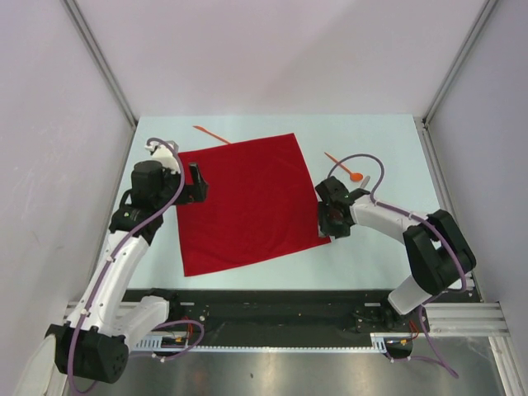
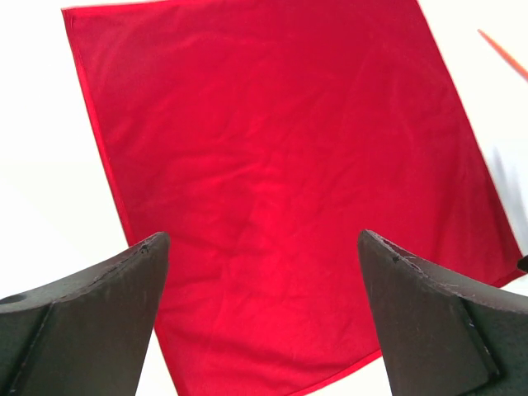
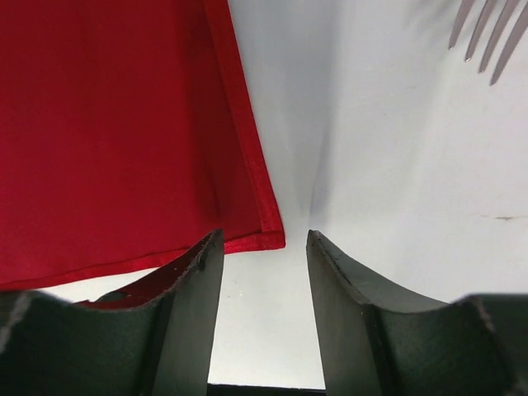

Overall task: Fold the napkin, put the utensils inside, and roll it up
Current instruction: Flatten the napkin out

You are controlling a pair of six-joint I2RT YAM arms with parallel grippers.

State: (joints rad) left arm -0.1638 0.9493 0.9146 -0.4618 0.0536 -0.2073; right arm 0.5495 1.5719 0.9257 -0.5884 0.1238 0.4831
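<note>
The red napkin point(image 1: 247, 202) lies flat and unfolded in the middle of the table. My left gripper point(image 1: 196, 183) hovers at its left edge, jaws wide open and empty, with the cloth point(image 2: 280, 165) spread below. My right gripper point(image 1: 330, 224) sits low at the napkin's near right corner point(image 3: 271, 238), open, with the corner just ahead between the fingertips and nothing held. The orange knife point(image 1: 212, 134) lies beyond the far left corner. The orange spoon point(image 1: 346, 169) lies right of the napkin. The pale fork's tines point(image 3: 487, 33) show in the right wrist view.
A thin orange utensil end point(image 2: 505, 56) shows past the napkin's edge in the left wrist view. Grey walls with metal posts point(image 1: 111, 78) enclose the pale table point(image 1: 388, 264). A black rail point(image 1: 272, 309) runs along the near edge.
</note>
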